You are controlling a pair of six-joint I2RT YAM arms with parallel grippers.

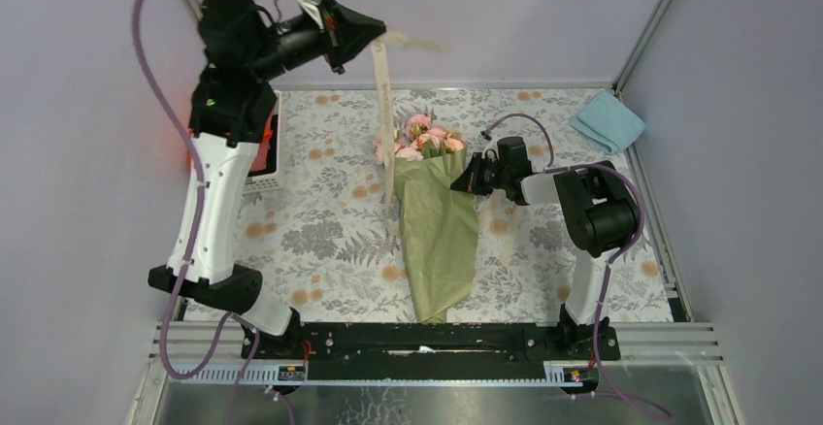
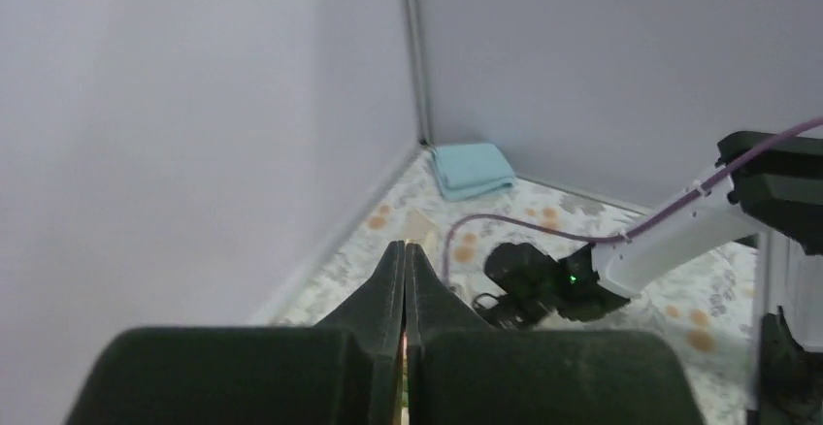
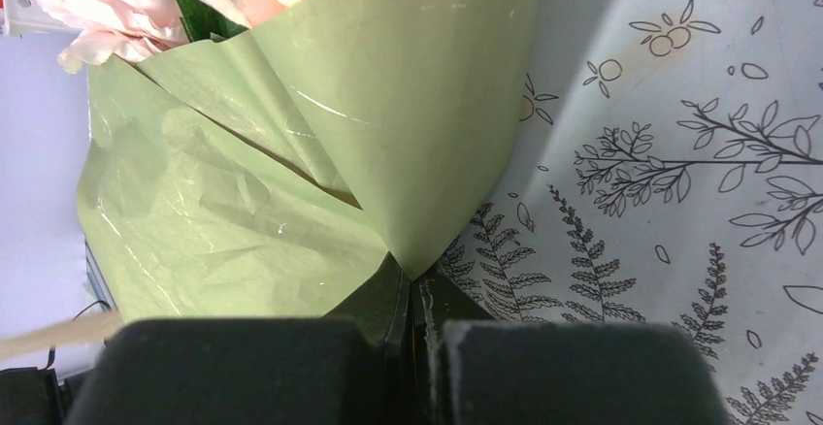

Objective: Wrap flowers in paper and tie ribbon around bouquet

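Top external view: we are seeing the left gripper [image 1: 377,33] raised high above the far side of the table [image 1: 320,231], its jaws clenched on the ribbon [image 1: 385,124]. A short tail of the band is sticking out to the right of the fingers. The long part is hanging straight down and is reaching the table along the left side of the bouquet [image 1: 437,221].

The bouquet is lying near the middle of the table, with the flowers [image 1: 427,139] pointing toward the far wall. The narrow end of the olive paper [image 1: 442,250] is pointing toward the arm bases. The right gripper [image 1: 464,177] is reaching in low from the right and is touching the upper right edge of the cone, just below the blooms. A light blue cloth [image 1: 608,120] is lying in the far right corner, well apart from all this.

From the left wrist, we are looking past the left gripper [image 2: 405,255], whose fingers are pressed together. A cream sliver of ribbon [image 2: 420,224] is showing just beyond the tips, and the light blue cloth [image 2: 472,167] is sitting in the corner below.

From the right wrist, we are finding the right gripper [image 3: 412,284] pinched shut on a folded corner of the paper [image 3: 291,182]. The flowers [image 3: 116,8] are peeking out at the upper left, a strip of ribbon [image 3: 58,336] is crossing the lower left, and the patterned table [image 3: 679,153] is showing on the right.
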